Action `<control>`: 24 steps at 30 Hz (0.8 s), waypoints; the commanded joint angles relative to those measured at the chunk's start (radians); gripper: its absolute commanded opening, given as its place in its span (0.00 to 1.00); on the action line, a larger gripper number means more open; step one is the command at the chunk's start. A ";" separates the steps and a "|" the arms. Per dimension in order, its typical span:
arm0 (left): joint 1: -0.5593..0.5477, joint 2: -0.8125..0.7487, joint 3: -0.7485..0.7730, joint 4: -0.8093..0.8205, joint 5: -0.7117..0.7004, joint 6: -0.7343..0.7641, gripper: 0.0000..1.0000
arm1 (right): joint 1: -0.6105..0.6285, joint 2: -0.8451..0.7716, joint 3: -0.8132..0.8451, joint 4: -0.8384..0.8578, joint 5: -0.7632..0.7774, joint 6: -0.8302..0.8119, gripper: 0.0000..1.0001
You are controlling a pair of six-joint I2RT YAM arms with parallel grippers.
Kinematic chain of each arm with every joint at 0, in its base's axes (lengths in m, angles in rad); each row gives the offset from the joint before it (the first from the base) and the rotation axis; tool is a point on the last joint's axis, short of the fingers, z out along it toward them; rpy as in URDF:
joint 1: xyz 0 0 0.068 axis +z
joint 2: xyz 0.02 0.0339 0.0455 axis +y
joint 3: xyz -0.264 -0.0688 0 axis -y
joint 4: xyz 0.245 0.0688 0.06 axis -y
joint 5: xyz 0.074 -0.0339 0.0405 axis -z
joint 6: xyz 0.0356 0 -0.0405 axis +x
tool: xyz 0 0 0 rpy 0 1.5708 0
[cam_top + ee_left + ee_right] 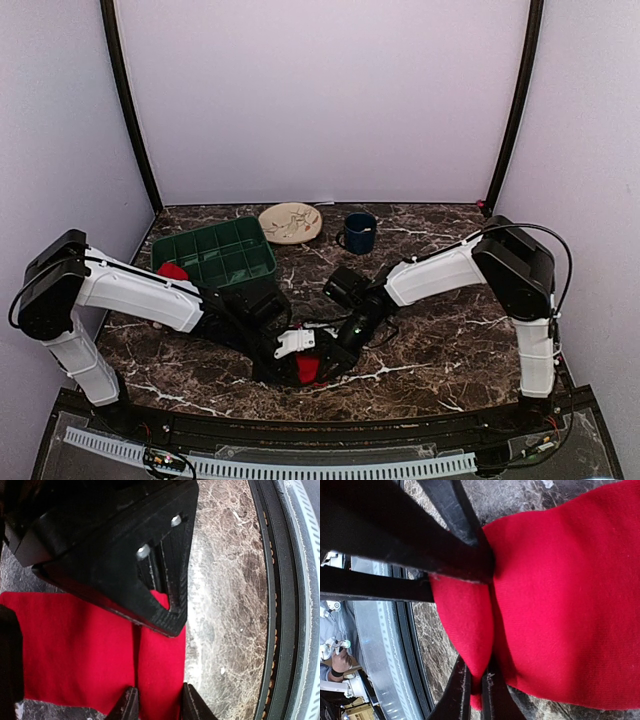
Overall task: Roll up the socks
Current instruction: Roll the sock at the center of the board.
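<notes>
Right gripper (477, 690) sits closest to its own wrist camera, its jaws closed tight on a raised fold of a red sock (570, 605), with the pinched fabric bulging out on either side of the thin black tips. Seen from the left wrist, the left gripper (157, 705) has its jaws part open on both sides of a narrow folded strip along the same sock's edge, not yet gripping it, and the right arm's black gripper body hangs just above that strip. The rest of the sock spreads flat and smooth on the marble counter (450, 340). From the top view, this sock lies nearer the counter's front edge than the green crate (220, 252) and off to the crate's right, where the two arms meet low over it and hide most of it. A second sock (172, 270) shows as a small red bundle at the crate's near left corner, partly behind the left arm; whether it sits inside a compartment or against the wall I cannot tell. A cream plate (290, 222) lies just beyond the crate's far right corner, touching or nearly so. A dark blue mug (358, 232) stands upright farther to the crate's right, just past the plate.
</notes>
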 commanded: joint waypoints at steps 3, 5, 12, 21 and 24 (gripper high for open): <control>-0.018 0.028 0.034 -0.045 -0.057 0.024 0.31 | -0.010 0.025 0.021 -0.012 -0.025 -0.006 0.03; -0.020 0.030 0.034 -0.044 -0.072 0.023 0.30 | -0.010 0.025 0.022 -0.014 -0.031 -0.006 0.03; -0.021 0.050 0.040 -0.063 -0.057 0.019 0.21 | -0.013 0.028 0.025 -0.013 -0.039 -0.006 0.03; -0.021 0.070 0.051 -0.107 0.004 0.009 0.09 | -0.014 0.025 0.025 -0.013 -0.038 -0.002 0.04; -0.021 0.079 0.063 -0.129 0.015 0.004 0.06 | -0.018 0.020 0.018 -0.007 -0.031 0.005 0.09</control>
